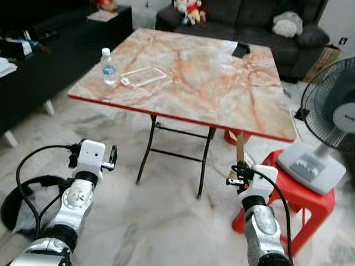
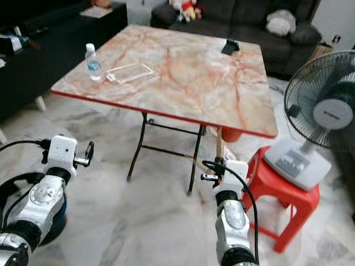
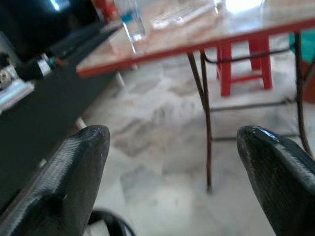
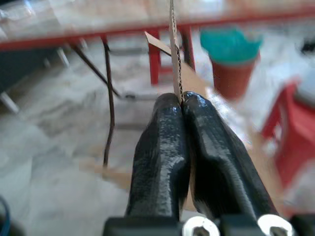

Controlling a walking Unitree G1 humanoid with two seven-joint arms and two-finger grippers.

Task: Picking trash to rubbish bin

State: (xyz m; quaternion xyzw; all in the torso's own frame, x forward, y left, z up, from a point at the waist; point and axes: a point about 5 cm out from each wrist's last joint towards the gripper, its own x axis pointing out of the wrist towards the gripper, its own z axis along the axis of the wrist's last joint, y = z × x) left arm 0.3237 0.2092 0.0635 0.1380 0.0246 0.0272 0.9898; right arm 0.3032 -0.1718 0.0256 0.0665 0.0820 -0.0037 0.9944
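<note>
Cardboard strip point(image 4: 174, 59) stands upright clenched in right gripper's point(image 4: 181, 101) jaws; left gripper point(image 3: 172, 142) released

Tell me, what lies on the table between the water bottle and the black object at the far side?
Beside the water bottle lies a clear plastic tray; onward to the black object the table is bare, in both eye views.

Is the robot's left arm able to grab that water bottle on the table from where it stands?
Probably not yet: the left gripper is open but low, short of the table; the bottle stands farther off.
</note>
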